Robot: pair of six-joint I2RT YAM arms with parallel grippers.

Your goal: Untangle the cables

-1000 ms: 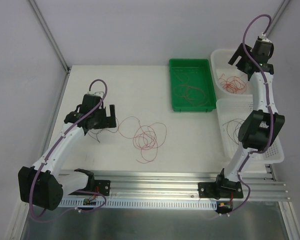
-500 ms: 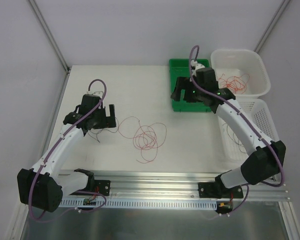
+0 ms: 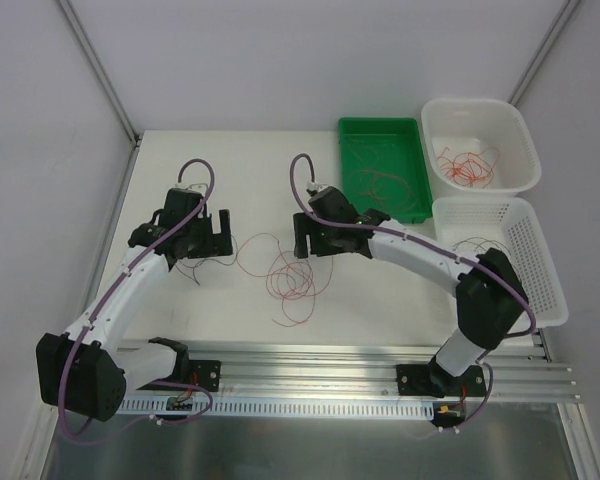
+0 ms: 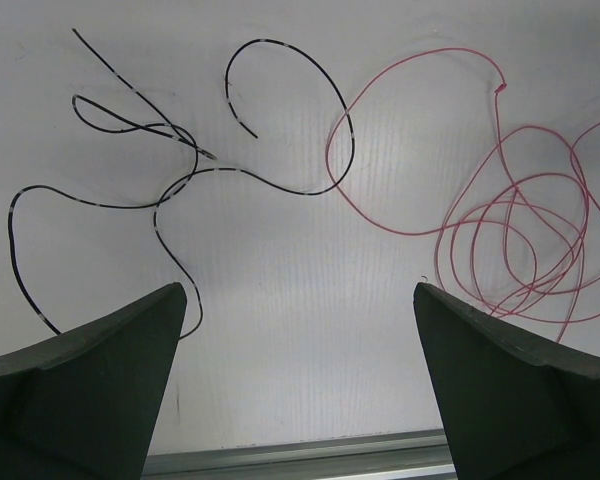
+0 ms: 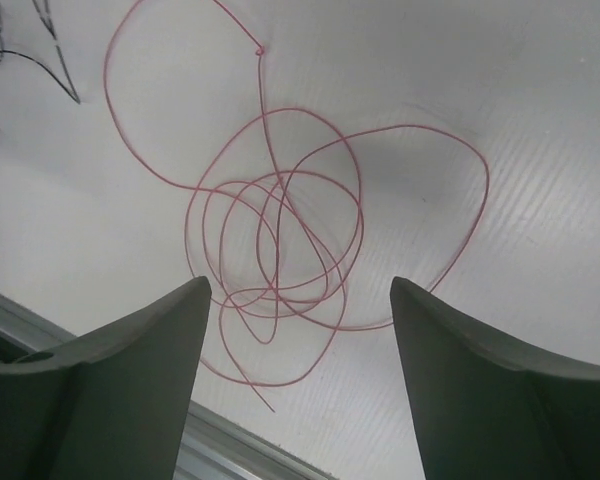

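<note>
The right gripper (image 5: 298, 290) is holding its jaws wide above the red cable (image 5: 276, 236); likely light, springy, best pinched at an outer loop.

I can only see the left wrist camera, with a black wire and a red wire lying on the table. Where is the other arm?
Observer: The right gripper hovers open over the coil of the red wire, near the middle of the table.
Operator: Are there more wires somewhere?
Observer: Yes, a green tray at the back of the table holds thin wires.
Operator: Any others?
Observer: A white tub to the right of that tray has red wires in it.
</note>
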